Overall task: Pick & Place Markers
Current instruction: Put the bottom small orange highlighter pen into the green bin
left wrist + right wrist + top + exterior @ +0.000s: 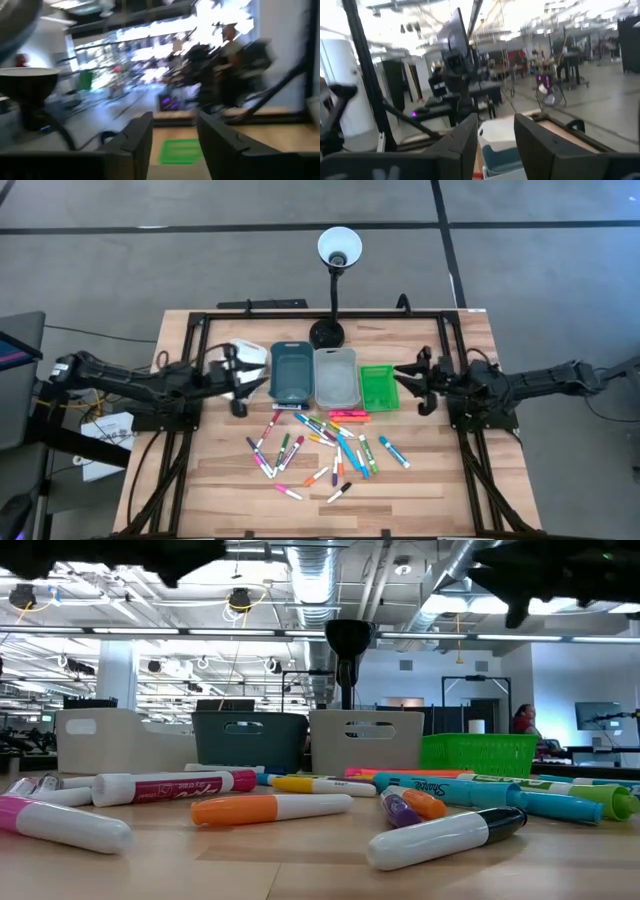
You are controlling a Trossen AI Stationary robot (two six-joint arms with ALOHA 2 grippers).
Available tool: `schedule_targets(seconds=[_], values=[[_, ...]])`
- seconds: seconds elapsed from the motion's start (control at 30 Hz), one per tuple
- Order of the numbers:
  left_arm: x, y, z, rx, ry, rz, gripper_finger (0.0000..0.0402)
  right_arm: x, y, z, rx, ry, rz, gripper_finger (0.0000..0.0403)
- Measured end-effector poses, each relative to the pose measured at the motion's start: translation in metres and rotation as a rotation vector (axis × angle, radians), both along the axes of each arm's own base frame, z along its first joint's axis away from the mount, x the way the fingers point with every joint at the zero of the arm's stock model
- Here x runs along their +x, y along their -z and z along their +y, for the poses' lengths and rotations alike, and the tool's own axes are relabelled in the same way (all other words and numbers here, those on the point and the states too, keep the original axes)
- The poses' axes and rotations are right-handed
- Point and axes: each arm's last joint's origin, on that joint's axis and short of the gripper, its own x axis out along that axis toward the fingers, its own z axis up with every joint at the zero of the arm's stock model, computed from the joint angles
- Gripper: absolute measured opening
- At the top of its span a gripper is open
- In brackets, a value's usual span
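Several markers point(322, 447) lie loose on the wooden table in front of a row of trays; the low view shows them lying flat on their barrels point(270, 808), with pink, orange, black and blue caps. My left gripper point(245, 380) hovers open over the white tray point(252, 358), its fingers point(135, 140) pointing toward the table's right. My right gripper point(408, 383) hovers open beside the green tray point(378, 388), its fingers point(465, 142) pointing toward the table's left. Neither gripper holds anything.
Four trays stand in a row: white, dark blue-grey point(290, 373), light grey point(336, 377) and green. A desk lamp point(338, 248) stands behind them on its base point(327, 333). A black frame runs around the table's edges point(300, 315). Bare wood lies near the front edge.
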Motion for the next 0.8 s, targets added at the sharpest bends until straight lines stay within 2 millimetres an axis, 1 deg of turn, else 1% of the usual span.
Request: schedule_targets(seconds=[0.1,0.2,0.3,0.4,0.5,0.67,0.73,0.8], values=[[0.020,-0.006,0.000,0.059,-0.105,0.121,0.0184,0.018,-0.009,0.004,-0.005,-0.026,0.069,0.0131],[0.033,-0.001,-0.001,0.080,-0.162,0.240,0.0213,0.038,-0.011,0.011,-0.015,-0.059,0.180,0.0134],[0.038,0.003,-0.003,0.043,-0.156,0.259,0.0236,0.057,-0.013,0.020,-0.027,-0.091,0.280,0.0134],[0.038,0.005,-0.005,0.001,-0.142,0.270,0.0245,0.077,-0.011,0.028,-0.041,-0.116,0.378,0.0132],[0.035,0.005,-0.008,-0.041,-0.062,0.278,0.0242,0.096,-0.010,0.033,-0.051,-0.126,0.453,0.0132],[0.035,0.006,-0.016,-0.234,0.208,0.286,0.0225,0.124,-0.003,0.033,-0.083,-0.108,0.549,0.0134],[0.035,0.009,-0.019,-0.286,0.304,0.314,0.0218,0.134,-0.002,0.032,-0.081,-0.098,0.562,0.0133],[0.034,0.014,-0.021,-0.292,0.357,0.380,0.0213,0.144,-0.001,0.031,-0.079,-0.093,0.572,0.0132]])
